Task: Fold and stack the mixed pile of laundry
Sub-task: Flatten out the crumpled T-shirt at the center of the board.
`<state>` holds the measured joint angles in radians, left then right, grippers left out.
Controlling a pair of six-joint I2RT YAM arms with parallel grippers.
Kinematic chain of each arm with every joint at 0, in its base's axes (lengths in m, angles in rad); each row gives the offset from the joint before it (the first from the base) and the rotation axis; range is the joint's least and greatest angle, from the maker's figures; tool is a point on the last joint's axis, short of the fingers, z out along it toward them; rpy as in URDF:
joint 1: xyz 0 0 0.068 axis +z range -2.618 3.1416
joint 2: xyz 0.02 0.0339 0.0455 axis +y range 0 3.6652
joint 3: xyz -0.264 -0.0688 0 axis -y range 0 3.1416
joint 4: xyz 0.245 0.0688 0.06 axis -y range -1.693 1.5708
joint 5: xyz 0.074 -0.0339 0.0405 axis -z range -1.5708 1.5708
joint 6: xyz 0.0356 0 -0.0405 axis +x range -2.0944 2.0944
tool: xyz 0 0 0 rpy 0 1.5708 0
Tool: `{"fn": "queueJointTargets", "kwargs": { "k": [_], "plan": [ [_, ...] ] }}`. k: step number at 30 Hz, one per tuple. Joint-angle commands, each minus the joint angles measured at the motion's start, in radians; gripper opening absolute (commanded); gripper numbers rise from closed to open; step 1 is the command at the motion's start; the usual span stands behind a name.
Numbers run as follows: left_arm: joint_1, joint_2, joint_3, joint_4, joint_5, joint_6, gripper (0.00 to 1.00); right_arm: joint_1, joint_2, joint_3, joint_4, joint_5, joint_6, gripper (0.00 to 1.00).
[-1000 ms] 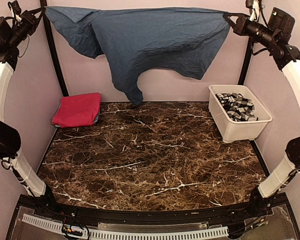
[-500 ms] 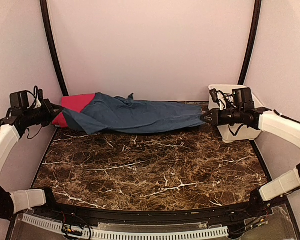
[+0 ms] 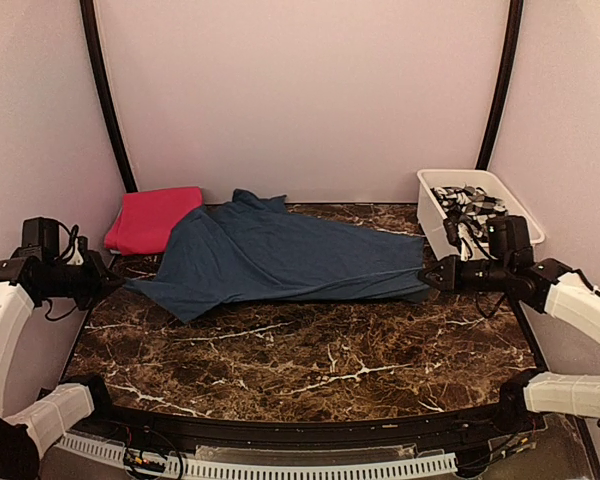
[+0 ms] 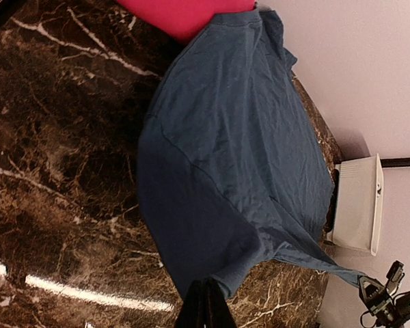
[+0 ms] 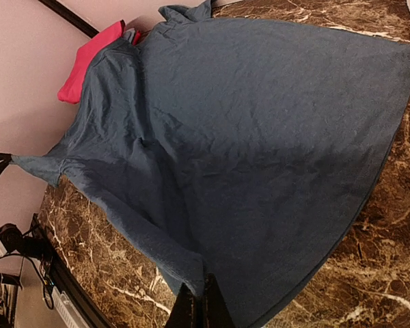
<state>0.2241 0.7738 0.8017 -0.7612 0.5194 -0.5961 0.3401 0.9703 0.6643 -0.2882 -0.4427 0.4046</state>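
Note:
The dark blue garment (image 3: 280, 258) lies spread flat across the back half of the marble table, stretched between both arms. My left gripper (image 3: 117, 281) is shut on its left corner, low over the table. My right gripper (image 3: 426, 275) is shut on its right corner. The left wrist view shows the blue cloth (image 4: 239, 150) fanning out from my closed left gripper (image 4: 206, 294). In the right wrist view the cloth (image 5: 260, 137) spreads out from the closed right gripper (image 5: 202, 295). A folded magenta-pink garment (image 3: 155, 218) sits at the back left, its edge under the blue one.
A white tub (image 3: 429, 215) stands at the back right, just behind my right arm, holding a grey-and-white patterned garment (image 3: 470, 205). Pink walls with black posts close in the back and sides. Bare marble (image 3: 300, 360) stretches in front of the blue garment.
Both arms came down from high at the back and drew toward the near side. The blue garment went from hanging stretched in the air to lying spread on the table.

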Motion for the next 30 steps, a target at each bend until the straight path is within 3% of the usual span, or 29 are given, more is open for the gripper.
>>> {"fn": "queueJointTargets", "kwargs": {
  "k": [1,5,12,15,22,30],
  "plan": [
    [-0.004,-0.008,0.02,-0.207,-0.097,-0.041,0.0,0.018,-0.122,-0.032,-0.116,0.069,0.117,0.0],
    [-0.008,-0.019,-0.002,-0.29,-0.095,-0.098,0.0,0.022,-0.178,-0.044,-0.201,0.094,0.133,0.0],
    [-0.106,-0.131,0.083,-0.535,-0.334,-0.214,0.0,0.082,-0.243,-0.046,-0.303,0.149,0.265,0.0],
    [-0.115,-0.188,0.131,-0.575,-0.355,-0.213,0.0,0.113,-0.311,-0.052,-0.347,0.198,0.32,0.0],
    [-0.136,-0.155,0.069,-0.441,-0.242,-0.158,0.0,0.117,-0.436,-0.083,-0.43,0.266,0.387,0.0],
    [-0.14,0.074,0.128,-0.161,-0.221,-0.129,0.0,0.117,-0.267,-0.121,-0.323,0.272,0.383,0.0]
  ]
}}
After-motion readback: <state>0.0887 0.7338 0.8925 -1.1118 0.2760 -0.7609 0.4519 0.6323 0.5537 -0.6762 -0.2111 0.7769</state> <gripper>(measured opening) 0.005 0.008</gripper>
